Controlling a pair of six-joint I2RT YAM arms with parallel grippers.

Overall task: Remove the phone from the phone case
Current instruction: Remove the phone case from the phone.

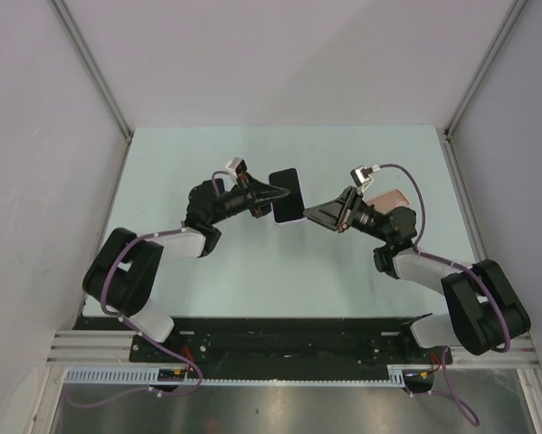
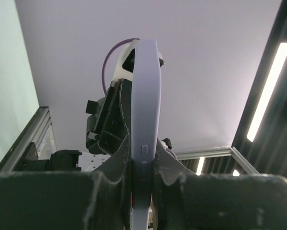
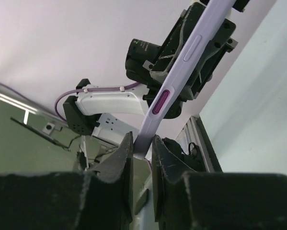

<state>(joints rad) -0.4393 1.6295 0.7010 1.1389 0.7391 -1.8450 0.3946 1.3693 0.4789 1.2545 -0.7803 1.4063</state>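
The phone [image 1: 286,190], black screen up, sits in a lavender phone case [image 1: 290,219] and is held in the air above the table's middle. My left gripper [image 1: 272,193] is shut on the case's left long edge. In the left wrist view the case [image 2: 146,91] stands edge-on, clamped between the fingers [image 2: 118,165] of that gripper [image 2: 144,165] at its side buttons. My right gripper [image 1: 309,214] is at the case's near right corner. In the right wrist view the case [image 3: 181,62] runs diagonally, and its corner sits pinched between the narrow jaws of that gripper [image 3: 142,146].
A pinkish-brown flat object [image 1: 394,199] lies on the pale green table [image 1: 252,280] beside the right arm's wrist. Grey walls enclose the table on three sides. The arm bases and a black rail [image 1: 280,339] are at the near edge.
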